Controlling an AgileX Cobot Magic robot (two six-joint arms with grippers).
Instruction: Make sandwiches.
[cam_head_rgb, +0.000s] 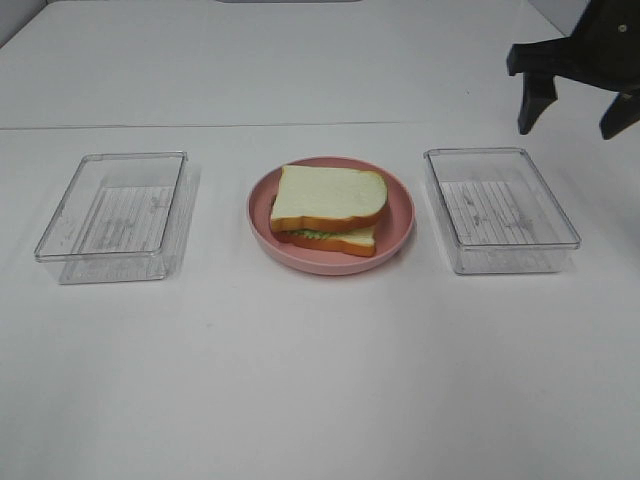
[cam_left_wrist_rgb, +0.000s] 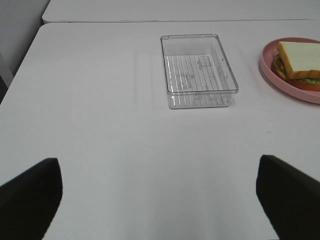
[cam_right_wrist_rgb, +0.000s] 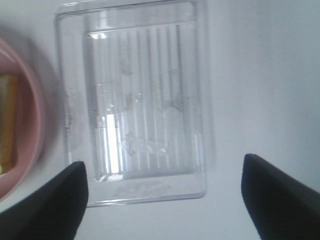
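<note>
The sandwich (cam_head_rgb: 329, 212) lies in the middle of the white table (cam_head_rgb: 320, 380), on a round pink plate (cam_head_rgb: 400, 215). It is a stack of two white bread slices with orange-brown crust; a thin ruffled green edge of lettuce shows between them along the near side. The top slice sits a little askew over the lower one. A clear plastic tray (cam_head_rgb: 113, 216) stands to the left of the plate and a second clear tray (cam_head_rgb: 500, 208) to the right, each apart from it and with nothing inside.

The left gripper (cam_left_wrist_rgb: 160, 200) hovers over bare table short of the left tray, jaws spread wide, holding nothing. The right gripper (cam_head_rgb: 577, 105) hangs above the table beyond the right tray, jaws apart, likewise empty and touching nothing.
</note>
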